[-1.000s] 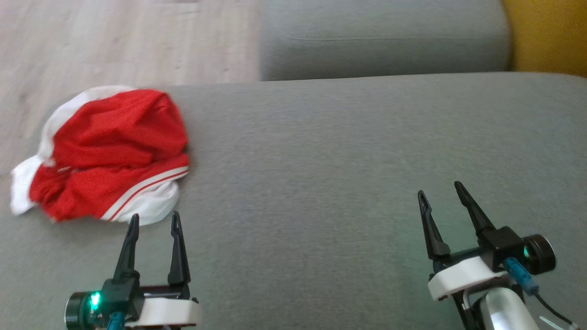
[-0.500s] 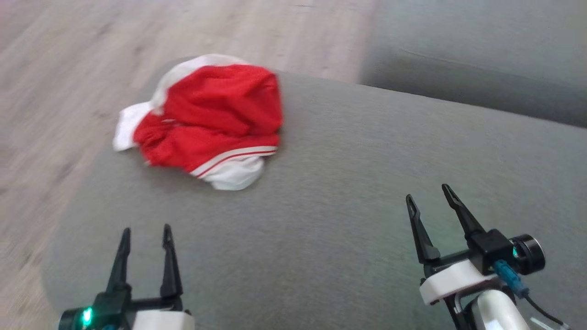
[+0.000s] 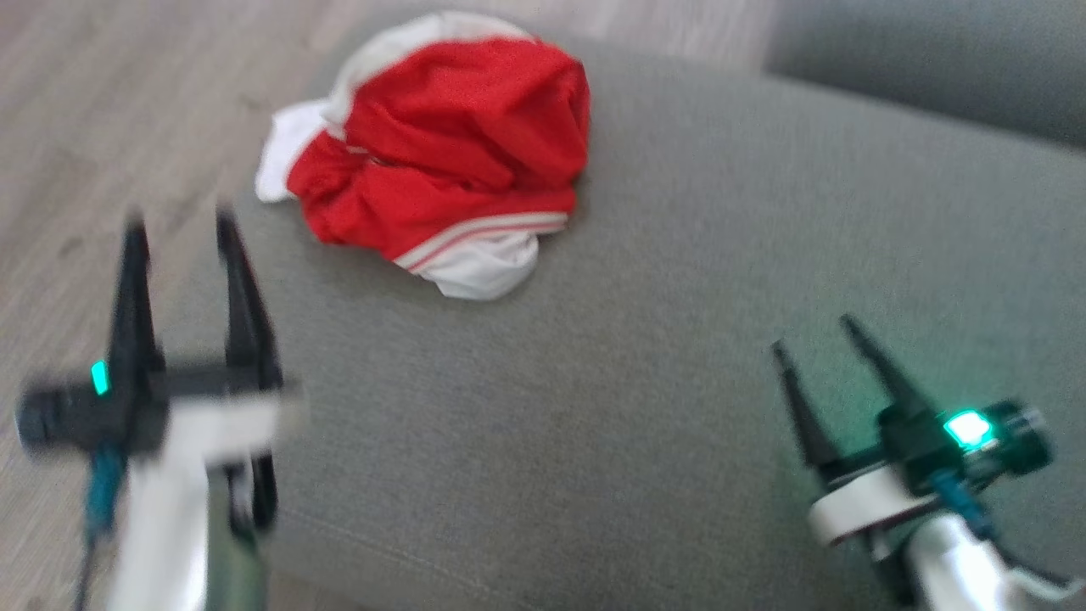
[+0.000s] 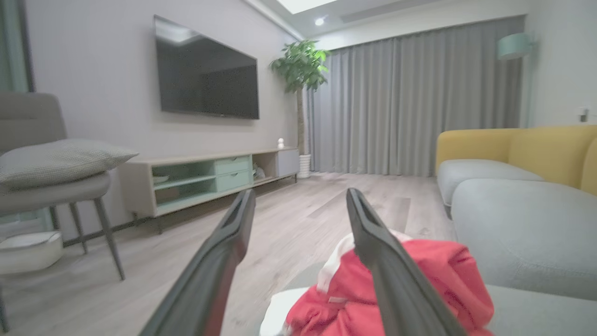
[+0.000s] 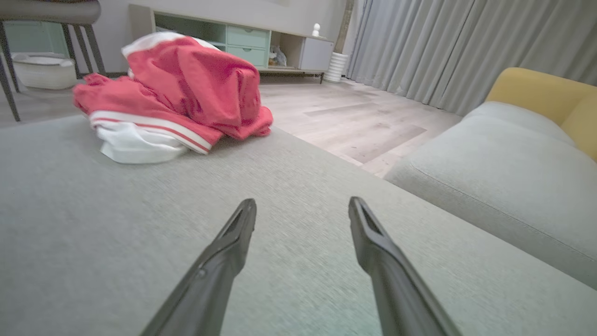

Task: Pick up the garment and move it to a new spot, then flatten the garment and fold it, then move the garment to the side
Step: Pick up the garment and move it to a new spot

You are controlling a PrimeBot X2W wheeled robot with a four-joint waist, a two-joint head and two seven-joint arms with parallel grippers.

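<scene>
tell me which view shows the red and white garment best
The right wrist view: the garment lies whole and sharp on the grey cushion. The head view shows it whole but blurred; the left wrist view has it cut off and partly behind the left gripper.

crumpled red and white garment [image 3: 441, 161] sits on the grey cushion [image 3: 679, 339], left gripper [image 3: 180, 225] and right gripper [image 3: 810, 333] both spread, empty.

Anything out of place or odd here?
Only the red-and-white garment: bunched in a heap at the corner of the grey cushion, a white part reaching its edge. Nothing spilled or damaged.
</scene>
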